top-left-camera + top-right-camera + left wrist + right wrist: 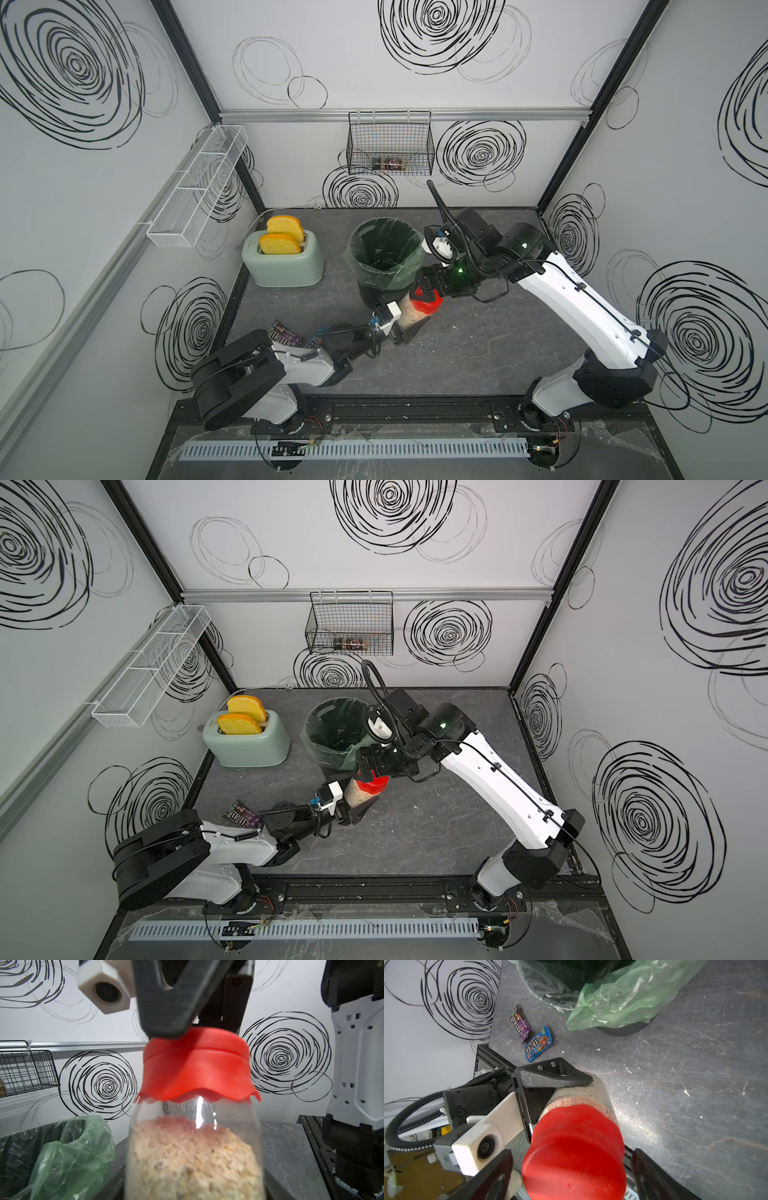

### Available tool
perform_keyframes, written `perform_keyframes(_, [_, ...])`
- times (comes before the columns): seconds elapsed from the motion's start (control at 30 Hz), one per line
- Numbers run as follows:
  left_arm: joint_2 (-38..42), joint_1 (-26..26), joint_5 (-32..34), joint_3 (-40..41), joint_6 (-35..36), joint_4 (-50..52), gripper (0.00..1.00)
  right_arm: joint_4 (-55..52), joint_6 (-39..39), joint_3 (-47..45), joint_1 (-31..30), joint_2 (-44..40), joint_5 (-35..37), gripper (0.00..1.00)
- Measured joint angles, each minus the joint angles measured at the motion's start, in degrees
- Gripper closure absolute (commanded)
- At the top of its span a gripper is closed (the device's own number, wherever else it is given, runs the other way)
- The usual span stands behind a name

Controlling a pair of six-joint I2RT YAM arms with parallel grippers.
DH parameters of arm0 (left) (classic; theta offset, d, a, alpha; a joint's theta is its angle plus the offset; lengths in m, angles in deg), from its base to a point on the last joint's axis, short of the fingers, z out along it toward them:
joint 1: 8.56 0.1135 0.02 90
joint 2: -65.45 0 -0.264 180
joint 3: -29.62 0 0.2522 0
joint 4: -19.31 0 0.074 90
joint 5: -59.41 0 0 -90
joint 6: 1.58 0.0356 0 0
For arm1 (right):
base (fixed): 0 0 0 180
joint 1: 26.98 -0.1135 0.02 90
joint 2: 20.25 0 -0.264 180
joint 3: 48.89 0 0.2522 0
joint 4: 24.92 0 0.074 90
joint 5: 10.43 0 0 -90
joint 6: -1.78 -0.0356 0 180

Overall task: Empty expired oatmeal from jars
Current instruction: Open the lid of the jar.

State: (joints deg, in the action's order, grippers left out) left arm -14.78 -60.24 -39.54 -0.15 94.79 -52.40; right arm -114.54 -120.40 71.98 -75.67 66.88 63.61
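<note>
White-shelled arms (582, 299) — black joints (528, 243), ribbed cables (446, 216)

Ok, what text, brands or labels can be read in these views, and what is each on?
"m&m's": blue candy packet.
"m&m's": purple candy packet beside it; its small print is too blurred.
Dark labels on the small jars in the black wire basket: too small to read.
Clear jar and its red lid: no text visible.

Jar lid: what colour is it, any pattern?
Plain red, no pattern. The lid on the jar shows best in the left wrist view.
</note>
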Motion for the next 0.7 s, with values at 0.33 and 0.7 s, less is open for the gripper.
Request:
perform_keyframes(0.33, [0.0, 0.13, -0.57, 0.0, -0.74, 0.44, 0.68, 0.02, 0.61, -0.13, -0.72, 0.0, 0.92, 0.46])
perform_keyframes(0.7, [1.36, 4.63, -10.73, -0.02, -8.13, 2.25, 0.68, 1.73, 10.86, -1.36, -1.07, -0.48, 1.03, 0.64])
